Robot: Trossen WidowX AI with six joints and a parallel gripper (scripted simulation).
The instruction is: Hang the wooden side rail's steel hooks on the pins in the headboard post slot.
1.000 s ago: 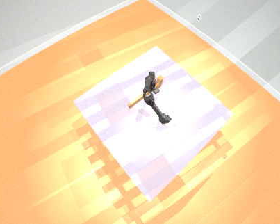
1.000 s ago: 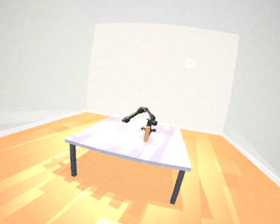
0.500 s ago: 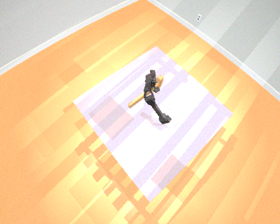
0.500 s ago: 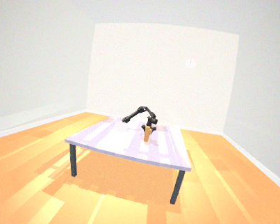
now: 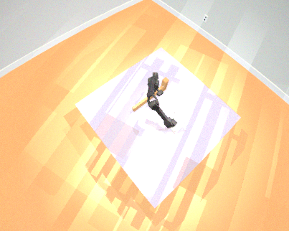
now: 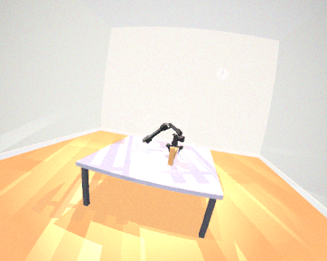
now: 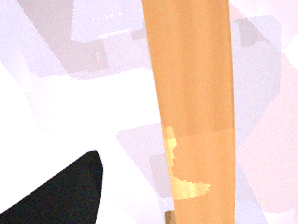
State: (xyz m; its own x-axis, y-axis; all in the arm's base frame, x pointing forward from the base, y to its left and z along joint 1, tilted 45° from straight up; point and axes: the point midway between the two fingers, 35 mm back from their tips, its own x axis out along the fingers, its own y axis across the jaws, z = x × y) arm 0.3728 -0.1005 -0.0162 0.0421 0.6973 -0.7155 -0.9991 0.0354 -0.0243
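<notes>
Pointing diagonally across the table (image 5: 141, 158) (image 6: 131, 172), rail (image 5: 138, 105) (image 7: 197, 90) long axis toward post (image 5: 165, 83) (image 6: 173, 156) | fingers wide, empty

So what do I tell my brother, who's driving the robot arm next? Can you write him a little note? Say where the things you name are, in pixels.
End effector (image 5: 155, 95) (image 6: 174, 147) (image 7: 165, 150): open, holding nothing, low over the rail (image 5: 140, 104) (image 7: 197, 100).
Things: the post (image 5: 165, 82) (image 6: 173, 156) stands on the table (image 5: 141, 165) (image 6: 111, 158). The rail runs from the post's side, under the arm, and its far end pokes out past it.
Done: the rail is let go. I can't see whether the hooks sit on the pins.
Left: check the hooks, then probably move the end effector away gently.
</notes>
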